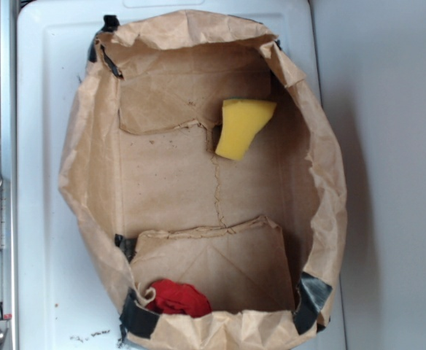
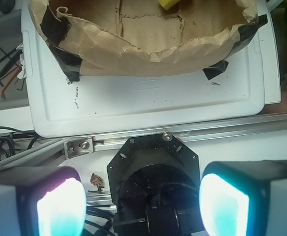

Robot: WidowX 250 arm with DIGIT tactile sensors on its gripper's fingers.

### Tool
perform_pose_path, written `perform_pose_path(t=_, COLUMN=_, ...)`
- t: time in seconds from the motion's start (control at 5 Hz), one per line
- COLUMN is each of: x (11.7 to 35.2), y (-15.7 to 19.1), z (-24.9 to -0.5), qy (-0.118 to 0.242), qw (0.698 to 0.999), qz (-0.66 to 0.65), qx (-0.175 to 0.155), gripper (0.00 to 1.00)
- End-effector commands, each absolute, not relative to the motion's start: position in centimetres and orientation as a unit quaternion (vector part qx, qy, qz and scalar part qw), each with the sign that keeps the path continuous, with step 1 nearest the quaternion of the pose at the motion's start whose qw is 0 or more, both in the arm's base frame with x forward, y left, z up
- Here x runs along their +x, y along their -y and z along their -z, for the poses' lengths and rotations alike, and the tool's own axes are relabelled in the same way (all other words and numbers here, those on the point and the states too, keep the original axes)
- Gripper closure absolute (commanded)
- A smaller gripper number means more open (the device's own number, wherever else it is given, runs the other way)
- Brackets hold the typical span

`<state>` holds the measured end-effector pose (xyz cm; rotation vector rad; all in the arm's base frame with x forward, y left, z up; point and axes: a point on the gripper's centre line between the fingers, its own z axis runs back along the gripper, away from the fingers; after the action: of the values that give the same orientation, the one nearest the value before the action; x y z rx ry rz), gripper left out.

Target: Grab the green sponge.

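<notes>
The green sponge (image 1: 244,128) is a yellow foam block with curved sides, lying on the floor of an open brown paper bag (image 1: 89,168), near its far right corner. In the wrist view only a yellow corner of the sponge (image 2: 170,4) shows at the top edge. My gripper (image 2: 142,206) appears only in the wrist view. It is open, its two glowing pads (image 2: 60,209) wide apart with nothing between them. It hangs over the robot's black base (image 2: 153,172), outside the bag and well short of the sponge.
A red cloth lump (image 1: 178,297) lies at the bag's near end. The bag stands on a white plastic lid (image 2: 148,98), taped at its corners with black tape (image 1: 311,295). An aluminium rail (image 2: 183,132) runs between the lid and the base. Allen keys (image 2: 6,73) lie in a tray at the left.
</notes>
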<state>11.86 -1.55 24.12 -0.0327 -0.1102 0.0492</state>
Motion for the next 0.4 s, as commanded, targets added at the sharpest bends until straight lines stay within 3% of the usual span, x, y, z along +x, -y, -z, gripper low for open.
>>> perform_pose_path(t=0.0, x=11.9, y=1.5, z=-24.1, qy=0.055, qw=0.998, qz=-0.025, qx=-0.016, gripper=0.00)
perform_pose_path(t=0.2, x=14.6, y=2.2, z=-23.6, qy=0.068, qw=0.996, qz=-0.053, qx=-0.028, gripper=0.00)
